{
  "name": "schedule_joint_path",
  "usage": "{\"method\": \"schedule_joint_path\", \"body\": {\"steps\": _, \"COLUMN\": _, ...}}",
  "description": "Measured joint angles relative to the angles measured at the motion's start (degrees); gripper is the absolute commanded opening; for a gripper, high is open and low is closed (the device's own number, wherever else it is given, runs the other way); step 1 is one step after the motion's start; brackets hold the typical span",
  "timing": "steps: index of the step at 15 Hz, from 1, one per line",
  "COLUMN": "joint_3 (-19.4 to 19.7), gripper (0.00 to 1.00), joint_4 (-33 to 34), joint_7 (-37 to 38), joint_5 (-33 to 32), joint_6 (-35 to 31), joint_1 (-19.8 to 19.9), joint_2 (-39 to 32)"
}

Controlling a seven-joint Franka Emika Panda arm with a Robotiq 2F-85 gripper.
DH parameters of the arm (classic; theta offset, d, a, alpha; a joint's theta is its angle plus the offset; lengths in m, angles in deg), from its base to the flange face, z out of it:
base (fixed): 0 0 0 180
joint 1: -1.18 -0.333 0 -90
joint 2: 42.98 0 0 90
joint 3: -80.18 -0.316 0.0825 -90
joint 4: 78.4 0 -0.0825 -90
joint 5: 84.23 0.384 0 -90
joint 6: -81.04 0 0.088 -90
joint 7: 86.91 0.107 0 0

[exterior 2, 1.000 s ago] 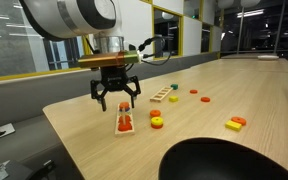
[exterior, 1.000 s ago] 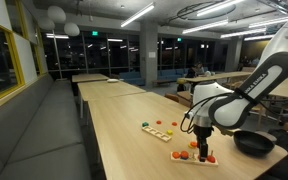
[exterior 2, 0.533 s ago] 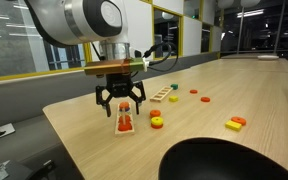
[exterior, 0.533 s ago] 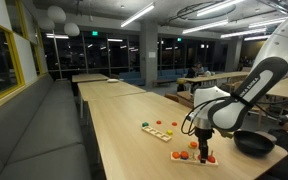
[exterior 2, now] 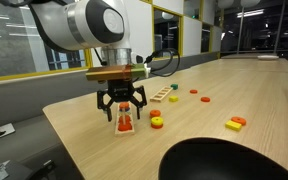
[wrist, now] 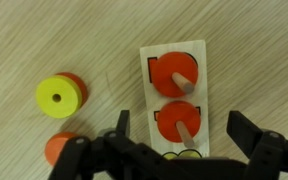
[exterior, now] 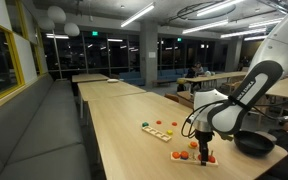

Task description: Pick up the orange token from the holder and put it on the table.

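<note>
The holder [wrist: 174, 95] is a small wooden board with pegs. Orange tokens sit on its pegs at both ends. My gripper [wrist: 182, 128] is open and straddles the holder, with one finger on each side. In both exterior views the gripper [exterior 2: 122, 108] [exterior: 202, 150] hangs low over the holder [exterior 2: 125, 125] [exterior: 209, 158], fingers spread around it. Nothing is held.
A yellow token on a red one [wrist: 61, 95] and a loose orange token [wrist: 59, 150] lie beside the holder. A second wooden board [exterior 2: 161, 94], scattered tokens [exterior 2: 203, 98], a yellow and red block [exterior 2: 235, 123] and a black bowl [exterior 2: 229, 160] are on the table.
The gripper has come down from above the holder until its open fingers flank the pegs. The tokens have not moved.
</note>
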Motion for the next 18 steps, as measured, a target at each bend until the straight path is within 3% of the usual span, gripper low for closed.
{"method": "schedule_joint_path", "body": {"steps": 13, "joint_3": 0.0, "gripper": 1.0, "joint_4": 0.0, "joint_7": 0.0, "joint_5": 0.0, "joint_6": -3.1, "joint_1": 0.6, "joint_2": -1.0}}
{"method": "schedule_joint_path", "body": {"steps": 14, "joint_3": 0.0, "gripper": 0.94, "joint_4": 0.0, "joint_7": 0.0, "joint_5": 0.0, "joint_6": -3.3, "joint_1": 0.6, "joint_2": -1.0}}
{"method": "schedule_joint_path", "body": {"steps": 15, "joint_3": 0.0, "gripper": 0.75, "joint_4": 0.0, "joint_7": 0.0, "joint_5": 0.0, "joint_6": -3.4, "joint_1": 0.7, "joint_2": -1.0}}
{"method": "schedule_joint_path", "body": {"steps": 18, "joint_3": 0.0, "gripper": 0.51, "joint_4": 0.0, "joint_7": 0.0, "joint_5": 0.0, "joint_6": -3.5, "joint_1": 0.8, "joint_2": -1.0}}
